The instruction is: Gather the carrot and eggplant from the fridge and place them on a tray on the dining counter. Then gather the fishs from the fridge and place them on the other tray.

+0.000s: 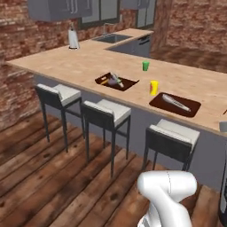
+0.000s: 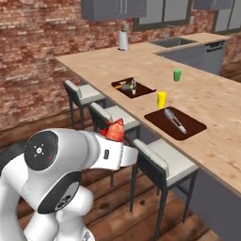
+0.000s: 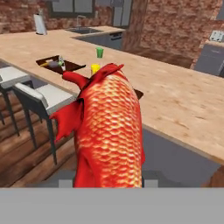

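Note:
My gripper (image 3: 109,179) is shut on a red-orange scaly fish (image 3: 109,131), which hides the fingers; the same fish (image 2: 115,131) pokes up beside my forearm, short of the stools. On the dining counter (image 1: 75,62) the tray (image 1: 129,84) holds the orange carrot (image 1: 104,81) and the dull eggplant (image 1: 114,80). The other tray (image 1: 191,111), further right, carries a slim silvery fish (image 1: 176,102). Both show again in the right base view as tray (image 2: 146,89) and other tray (image 2: 195,127) with the silvery fish (image 2: 174,120). The fridge is out of view.
A yellow cup (image 1: 154,87) stands between the trays and a green cup (image 1: 146,66) behind them. Three grey-seated stools (image 1: 106,113) line the counter's near side. A paper towel roll (image 1: 73,39) and a sink (image 1: 111,38) sit at the back.

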